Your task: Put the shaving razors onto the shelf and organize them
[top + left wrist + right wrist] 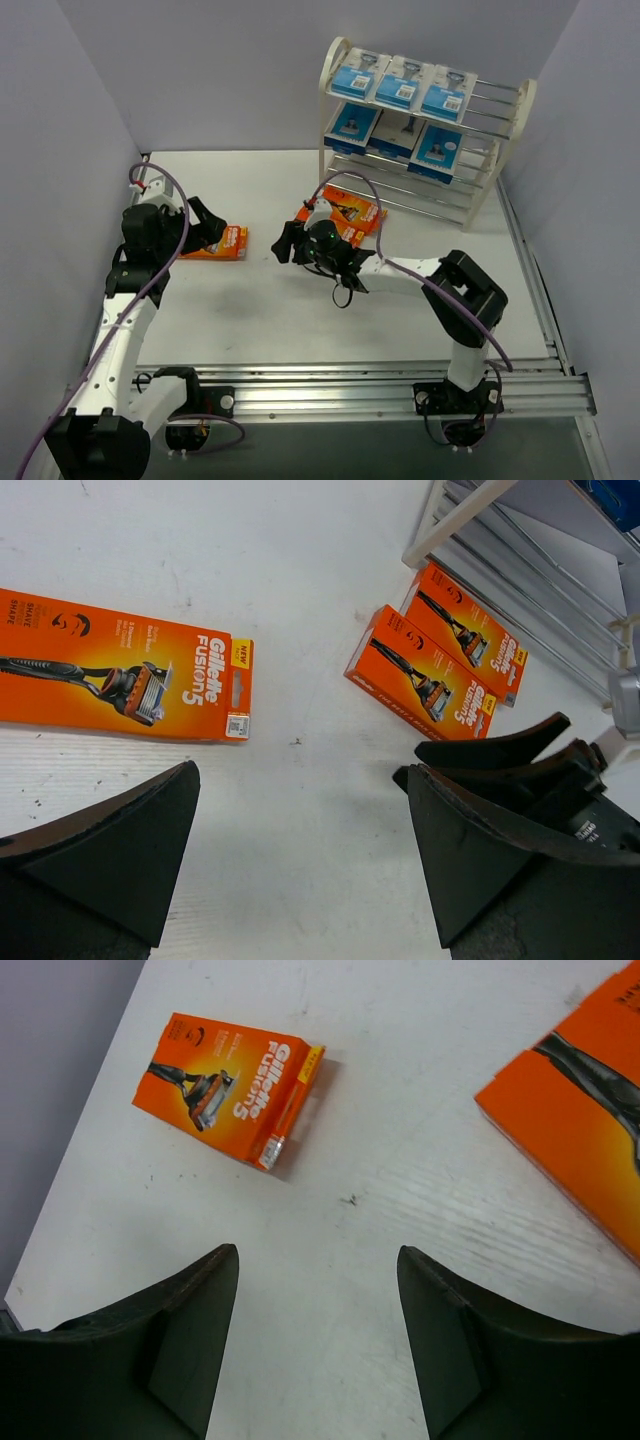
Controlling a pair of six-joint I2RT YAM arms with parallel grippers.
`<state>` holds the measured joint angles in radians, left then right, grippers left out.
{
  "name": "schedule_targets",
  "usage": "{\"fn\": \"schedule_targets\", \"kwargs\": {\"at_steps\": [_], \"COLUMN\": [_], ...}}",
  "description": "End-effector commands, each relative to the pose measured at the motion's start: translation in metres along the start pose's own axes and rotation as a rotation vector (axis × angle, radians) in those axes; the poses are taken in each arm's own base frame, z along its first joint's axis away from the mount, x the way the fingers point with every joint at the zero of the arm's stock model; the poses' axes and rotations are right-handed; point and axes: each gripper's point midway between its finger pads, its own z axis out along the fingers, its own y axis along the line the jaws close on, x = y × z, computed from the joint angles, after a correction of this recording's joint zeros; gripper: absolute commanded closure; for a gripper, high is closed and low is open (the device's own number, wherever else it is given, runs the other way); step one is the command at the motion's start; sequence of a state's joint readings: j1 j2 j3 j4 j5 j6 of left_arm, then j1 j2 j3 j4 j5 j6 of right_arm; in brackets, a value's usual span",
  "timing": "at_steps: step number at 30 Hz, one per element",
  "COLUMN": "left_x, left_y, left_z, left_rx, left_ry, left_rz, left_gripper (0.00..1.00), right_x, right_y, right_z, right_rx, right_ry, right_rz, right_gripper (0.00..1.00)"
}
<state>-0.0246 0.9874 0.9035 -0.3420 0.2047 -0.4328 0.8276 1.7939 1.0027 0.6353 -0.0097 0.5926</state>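
The cream shelf (495, 100) stands at the back right. Three blue razor packs (400, 85) lie on its top tier and three more (352, 125) on the middle tier. One orange razor box (218, 243) lies flat at the left, just in front of my open left gripper (208, 228). Two orange boxes (345, 215) lie side by side at the foot of the shelf. My right gripper (284, 243) hovers left of that pair, open over bare table. Both wrist views show nothing between the left gripper (302, 770) jaws or the right gripper (317, 1250) jaws.
Grey walls close in the white table (260, 300) on the left, back and right. A metal rail (380, 385) runs along the near edge by the arm bases. The shelf's bottom tier (430, 200) holds nothing visible.
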Motion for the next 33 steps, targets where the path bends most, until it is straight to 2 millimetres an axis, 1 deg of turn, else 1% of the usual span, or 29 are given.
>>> {"fn": "schedule_targets", "kwargs": {"at_steps": [1, 2, 3, 4, 5, 6, 7, 9, 10, 11, 14, 16, 17, 19, 21, 22, 24, 25, 32, 33], "left_x": [-0.008, -0.007, -0.007, -0.007, -0.006, -0.006, -0.006, -0.006, -0.005, -0.006, -0.006, -0.005, -0.006, -0.006, -0.007, -0.006, -0.006, -0.005, -0.005, -0.005], "left_y": [-0.005, -0.006, -0.008, -0.008, -0.009, -0.011, -0.012, -0.015, -0.015, -0.016, -0.02, -0.023, -0.022, -0.025, -0.025, -0.026, -0.028, -0.029, -0.032, -0.032], "left_z": [-0.009, -0.009, -0.009, -0.009, -0.009, -0.01, -0.01, -0.012, -0.012, -0.013, -0.015, -0.017, -0.018, -0.02, -0.021, -0.021, -0.022, -0.022, -0.024, -0.024], "left_rx": [0.008, 0.012, 0.016, 0.016, 0.021, 0.027, 0.03, 0.037, 0.034, 0.036, 0.037, 0.041, 0.031, 0.035, 0.032, 0.034, 0.038, 0.041, 0.047, 0.045], "left_ry": [-0.041, -0.039, -0.037, -0.034, -0.031, -0.032, -0.032, -0.034, -0.032, -0.033, -0.034, -0.032, -0.034, -0.037, -0.042, -0.037, -0.038, -0.035, -0.037, -0.036], "left_rz": [0.03, 0.034, 0.033, 0.031, 0.031, 0.029, 0.031, 0.036, 0.038, 0.041, 0.053, 0.064, 0.068, 0.075, 0.078, 0.082, 0.085, 0.087, 0.098, 0.098], "left_gripper": [0.06, 0.06, 0.06, 0.06, 0.06, 0.06, 0.06, 0.06, 0.06, 0.06, 0.06, 0.06, 0.06, 0.06, 0.06, 0.06, 0.06, 0.06, 0.06, 0.06], "right_x": [-0.042, -0.032, -0.037, -0.036, -0.026, -0.031, -0.021, -0.016, -0.02, -0.01, -0.003, 0.005, 0.003, 0.009, 0.008, 0.013, 0.015, 0.019, 0.031, 0.03], "right_y": [0.044, 0.041, 0.05, 0.053, 0.049, 0.057, 0.054, 0.059, 0.066, 0.063, 0.068, 0.064, 0.068, 0.065, 0.066, 0.063, 0.062, 0.059, 0.052, 0.051], "right_z": [0.018, 0.027, 0.033, 0.037, 0.047, 0.051, 0.06, 0.068, 0.072, 0.079, 0.092, 0.101, 0.103, 0.11, 0.114, 0.118, 0.122, 0.125, 0.135, 0.135], "right_rx": [-0.114, -0.108, -0.134, -0.14, -0.132, -0.152, -0.151, -0.156, -0.174, -0.167, -0.173, -0.164, -0.177, -0.173, -0.178, -0.17, -0.17, -0.164, -0.157, -0.157], "right_ry": [-0.107, -0.085, -0.089, -0.084, -0.06, -0.067, -0.043, -0.028, -0.033, -0.011, 0.004, 0.021, 0.019, 0.027, 0.026, 0.034, 0.034, 0.039, 0.056, 0.054], "right_rz": [0.035, 0.041, 0.046, 0.048, 0.05, 0.057, 0.058, 0.059, 0.062, 0.064, 0.069, 0.079, 0.083, 0.089, 0.092, 0.094, 0.097, 0.1, 0.108, 0.111], "right_gripper": [0.41, 0.41, 0.41, 0.42, 0.42, 0.43, 0.44, 0.44, 0.44, 0.44, 0.45, 0.45, 0.45, 0.45, 0.46, 0.47, 0.49, 0.49, 0.5, 0.5]}}
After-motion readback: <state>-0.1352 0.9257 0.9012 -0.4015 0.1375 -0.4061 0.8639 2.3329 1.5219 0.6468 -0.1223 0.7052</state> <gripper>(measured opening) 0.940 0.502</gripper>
